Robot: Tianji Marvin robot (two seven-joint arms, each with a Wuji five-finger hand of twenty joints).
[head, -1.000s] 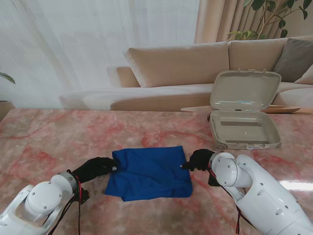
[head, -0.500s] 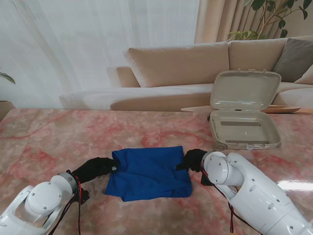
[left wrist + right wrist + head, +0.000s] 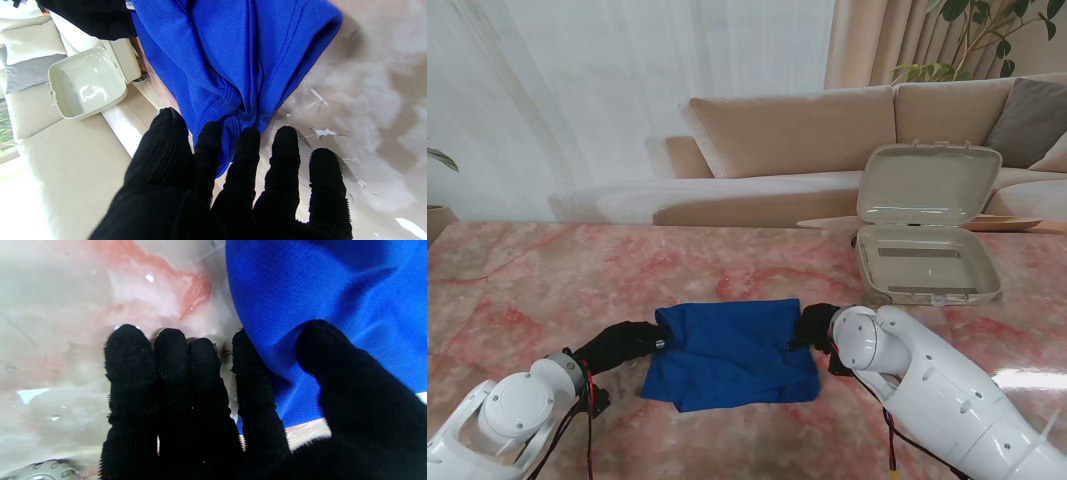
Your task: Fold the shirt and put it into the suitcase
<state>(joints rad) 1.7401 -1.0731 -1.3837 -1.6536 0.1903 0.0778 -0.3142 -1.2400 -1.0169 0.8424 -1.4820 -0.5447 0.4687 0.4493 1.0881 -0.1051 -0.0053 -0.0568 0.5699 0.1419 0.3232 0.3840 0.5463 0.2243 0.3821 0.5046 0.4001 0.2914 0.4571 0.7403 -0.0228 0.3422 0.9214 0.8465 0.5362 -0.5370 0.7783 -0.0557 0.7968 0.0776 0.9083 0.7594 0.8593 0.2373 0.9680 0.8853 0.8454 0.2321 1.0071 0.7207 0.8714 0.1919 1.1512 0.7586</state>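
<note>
The left hand (image 3: 627,343), gloved in black, rests at the left edge of the blue shirt (image 3: 732,352), which lies folded into a rough rectangle on the pink marbled table (image 3: 547,280), nearer to me than the table's middle. In the left wrist view, the left hand (image 3: 230,186) shows 5 fingers (image 3: 283,156) spread apart; the gathered hem of the shirt (image 3: 233,66) passes between the finger next to the thumb and the middle finger, though the contact itself is partly hidden. The right hand (image 3: 815,326), also gloved in black, sits at the right edge of the shirt, at the corner farther from me. In the right wrist view, the right hand (image 3: 233,400) has its thumb (image 3: 330,350) on top of the shirt (image 3: 333,290) and 1 finger under the edge, so the cloth is gripped between them; the other 3 fingers lie pressed together on the bare table (image 3: 100,290) beside the shirt. The suitcase (image 3: 924,262) stands on the table to the right, farther from me than the shirt and well apart from it, with its lid (image 3: 930,184) raised upright and its grey interior showing. A beige sofa (image 3: 797,130) runs behind the table, with white curtains (image 3: 577,90) behind it.
</note>
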